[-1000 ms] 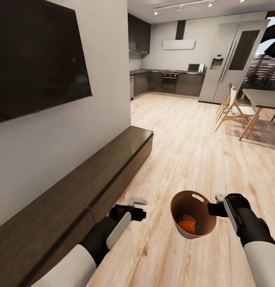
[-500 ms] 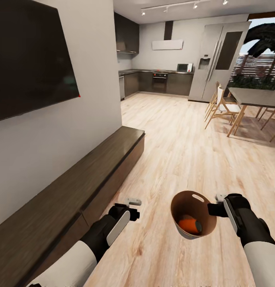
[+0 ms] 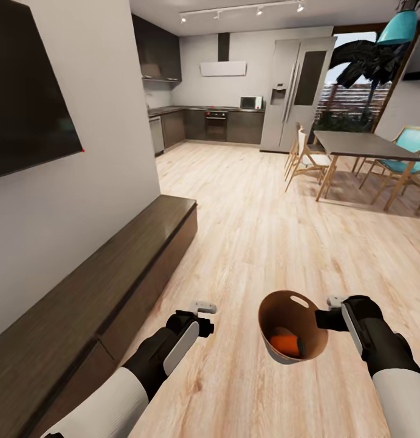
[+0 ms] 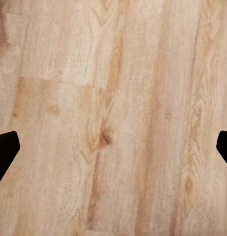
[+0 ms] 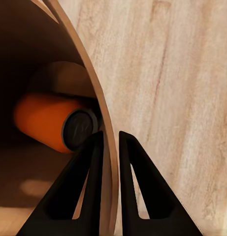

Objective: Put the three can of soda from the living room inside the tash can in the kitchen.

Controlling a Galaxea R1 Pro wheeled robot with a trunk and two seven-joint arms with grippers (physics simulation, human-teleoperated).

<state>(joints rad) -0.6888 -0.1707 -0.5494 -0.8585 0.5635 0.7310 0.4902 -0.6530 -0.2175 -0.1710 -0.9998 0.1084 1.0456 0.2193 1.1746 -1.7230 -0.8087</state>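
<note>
Right gripper (image 5: 109, 147) pinched narrow on thin wall of tash can (image 3: 276, 310), one finger inside the rim, one outside. Bin carried tilted above wood floor (image 3: 264, 219), at near right. One can of soda (image 5: 47, 123) lying on its side at the bottom, grey end toward the clamped wall; others not made out. Left gripper (image 3: 203, 306) spread wide, empty, over bare boards at near left.

Judged in transit toward kitchen (image 3: 216, 118), far ahead. Long low bench (image 3: 112, 267) along the left wall under TV (image 3: 27, 115); dining table (image 3: 361, 146) and chairs far right.

For a clean carry: keep pinch firm, thin wall could slip. Hold the mouth upward so the can stays put. Steer down the open middle, clear of bench corner and chair legs.
</note>
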